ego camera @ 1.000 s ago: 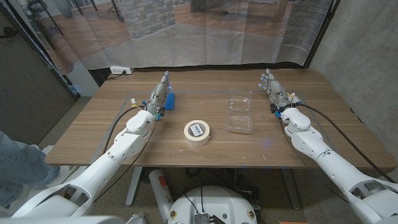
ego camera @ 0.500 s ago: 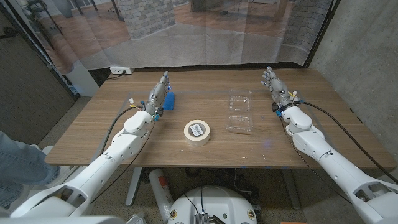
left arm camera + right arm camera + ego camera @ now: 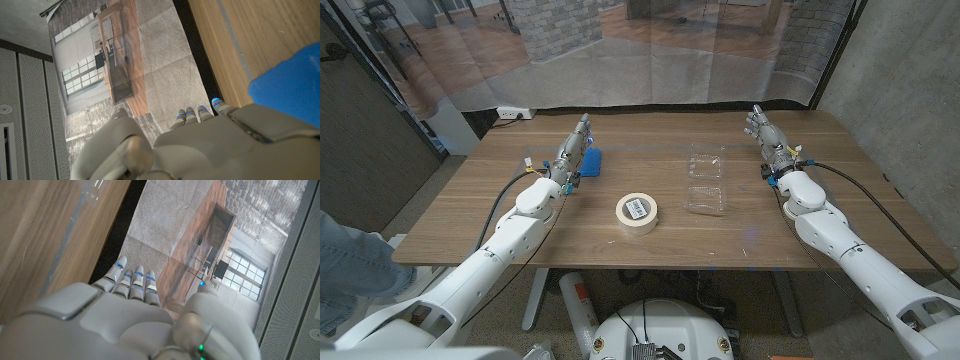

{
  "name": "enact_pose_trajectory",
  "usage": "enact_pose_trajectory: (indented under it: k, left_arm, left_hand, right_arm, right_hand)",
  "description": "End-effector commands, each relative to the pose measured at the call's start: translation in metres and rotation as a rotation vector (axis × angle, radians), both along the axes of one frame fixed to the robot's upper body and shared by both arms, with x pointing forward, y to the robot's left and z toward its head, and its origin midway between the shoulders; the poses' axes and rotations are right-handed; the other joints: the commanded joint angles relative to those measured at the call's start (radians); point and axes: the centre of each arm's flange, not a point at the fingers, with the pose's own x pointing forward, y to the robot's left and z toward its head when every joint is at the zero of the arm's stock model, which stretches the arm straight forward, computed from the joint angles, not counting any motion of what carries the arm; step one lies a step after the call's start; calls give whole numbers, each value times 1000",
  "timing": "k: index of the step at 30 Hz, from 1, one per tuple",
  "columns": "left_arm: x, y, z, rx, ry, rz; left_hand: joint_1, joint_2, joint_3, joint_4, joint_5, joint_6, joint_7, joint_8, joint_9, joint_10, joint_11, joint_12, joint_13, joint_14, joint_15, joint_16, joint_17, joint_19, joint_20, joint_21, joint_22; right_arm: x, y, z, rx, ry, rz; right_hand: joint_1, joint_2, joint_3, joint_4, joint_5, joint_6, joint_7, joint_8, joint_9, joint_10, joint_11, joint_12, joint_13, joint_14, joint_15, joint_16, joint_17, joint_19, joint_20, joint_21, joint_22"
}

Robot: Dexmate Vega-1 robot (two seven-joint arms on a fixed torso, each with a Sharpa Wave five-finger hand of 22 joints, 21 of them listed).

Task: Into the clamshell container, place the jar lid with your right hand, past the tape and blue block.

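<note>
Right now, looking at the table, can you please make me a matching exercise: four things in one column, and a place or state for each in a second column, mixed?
Things:
1. tape
2. block
3. container
4. right hand

Places or states:
A. clear, lying open, right of the middle
B. blue, beside the left hand
C. near the table's far right edge, holding nothing
D. a ring lying flat near the middle

Pairs: 1-D, 2-B, 3-A, 4-C

Bare wood is seen around the open clamshell container (image 3: 706, 180). The tape roll (image 3: 636, 210) lies at its eight o'clock, the blue block (image 3: 591, 161) at nine o'clock.
</note>
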Motion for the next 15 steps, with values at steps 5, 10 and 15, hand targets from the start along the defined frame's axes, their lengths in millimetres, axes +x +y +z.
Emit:
enact_pose_trajectory:
  k: [5, 10, 15]
  left_arm:
    - [0, -2, -3, 14, 11, -6]
    - [0, -2, -4, 16, 16, -6]
    - [0, -4, -5, 18, 20, -4]
  left_hand:
    - [16, 4, 0, -5, 6, 2, -2, 2, 5, 5, 1, 3, 1, 5, 1, 2, 2, -45, -22, -4, 3]
    - [17, 5, 0, -5, 6, 3, -1, 2, 5, 6, 0, 2, 1, 6, 2, 2, 2, -44, -21, -4, 4]
    - [18, 6, 0, -6, 7, 4, -1, 2, 5, 6, -1, 1, 1, 7, 1, 2, 2, -43, -20, -5, 4]
  right_arm:
    - [-7, -12, -5, -25, 9, -48]
    - [-8, -17, -7, -34, 0, -68]
    - [-8, -22, -5, -54, 2, -93]
  right_hand:
    - [15, 4, 5, -8, -3, 13, -8, 3, 2, 16, 0, -3, 2, 18, -3, 2, 2, 15, -32, -7, 6]
    - [19, 6, 6, -11, -4, 24, -15, 6, 2, 25, -1, -3, 2, 31, -5, 5, 2, 23, -31, -11, 6]
    - [21, 7, 7, -13, -4, 26, -16, 6, 2, 25, -6, -5, 3, 32, -8, 4, 2, 23, -31, -15, 7]
